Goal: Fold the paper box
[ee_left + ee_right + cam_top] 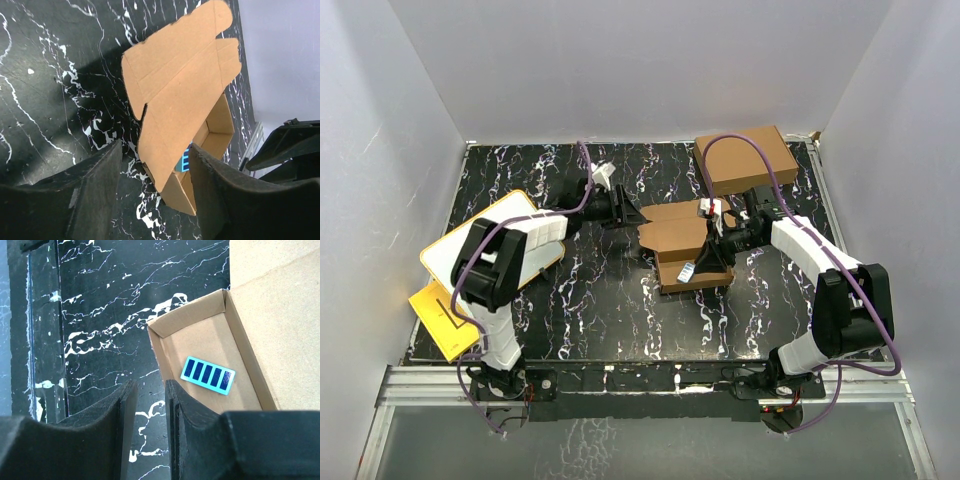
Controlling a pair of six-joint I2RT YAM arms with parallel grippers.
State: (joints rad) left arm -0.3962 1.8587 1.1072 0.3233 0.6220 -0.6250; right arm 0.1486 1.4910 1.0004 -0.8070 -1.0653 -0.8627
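Observation:
The paper box [672, 232] lies mid-table, a brown cardboard tray with its lid flap open to the far left. A cyan card with dark blue bars [209, 375] lies in the tray. My left gripper [632, 216] is open at the box's left side. In the left wrist view [155, 175] a corner of the box [175, 90] sits between the spread fingers, touching neither. My right gripper [713, 254] is at the tray's right end. In the right wrist view [150, 400] its fingers stand a narrow gap apart beside the tray's end wall [159, 360], holding nothing.
A larger ready-made brown box [745, 158] stands at the back right, close behind the right arm. A white board with a yellow rim [500, 245] lies at the left under the left arm, with a yellow sheet [442, 318] at the table's left front edge.

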